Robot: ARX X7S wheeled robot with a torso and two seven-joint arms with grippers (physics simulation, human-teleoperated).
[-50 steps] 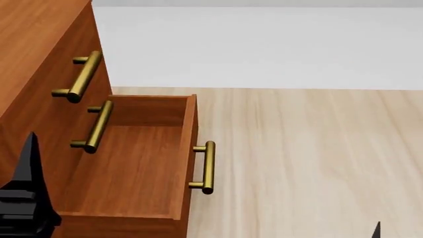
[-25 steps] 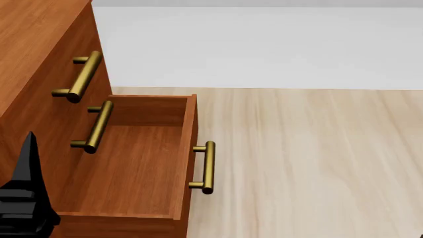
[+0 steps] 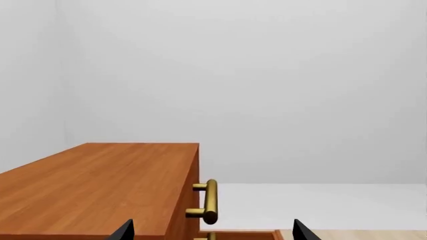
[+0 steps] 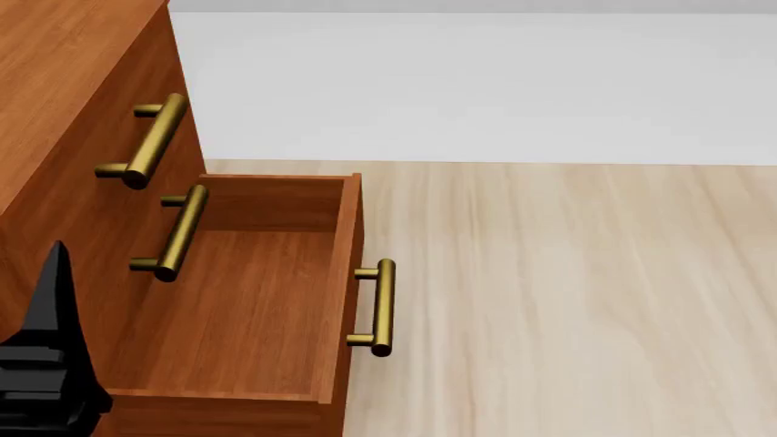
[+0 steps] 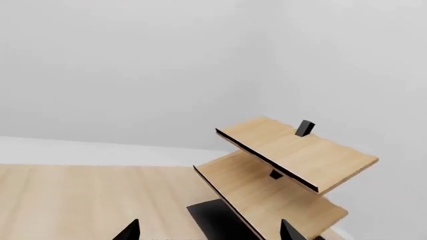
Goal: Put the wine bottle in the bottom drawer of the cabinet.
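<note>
The wine bottle is out of view in every frame. The reddish-brown cabinet (image 4: 73, 64) stands at the left of the head view. Its bottom drawer (image 4: 231, 309) is pulled out, with a bare wood floor and a brass handle (image 4: 380, 308) on its front. My left gripper (image 3: 212, 232) is open and empty, level with the cabinet top (image 3: 100, 185). One of its black fingers (image 4: 54, 291) shows at the drawer's near left corner. My right gripper (image 5: 210, 231) is open and empty, facing away from the cabinet.
Two upper drawer fronts with brass handles (image 4: 152, 141) are closed. A pale slanted wooden rack (image 5: 293, 155) on a black base (image 5: 213, 220) stands by a white wall in the right wrist view. Light wood floor (image 4: 570, 300) extends right of the drawer.
The right gripper's fingertip, seen at the lower right of the head view a second ago, has slid off to the right and out of view. The left gripper and drawer have not moved.
</note>
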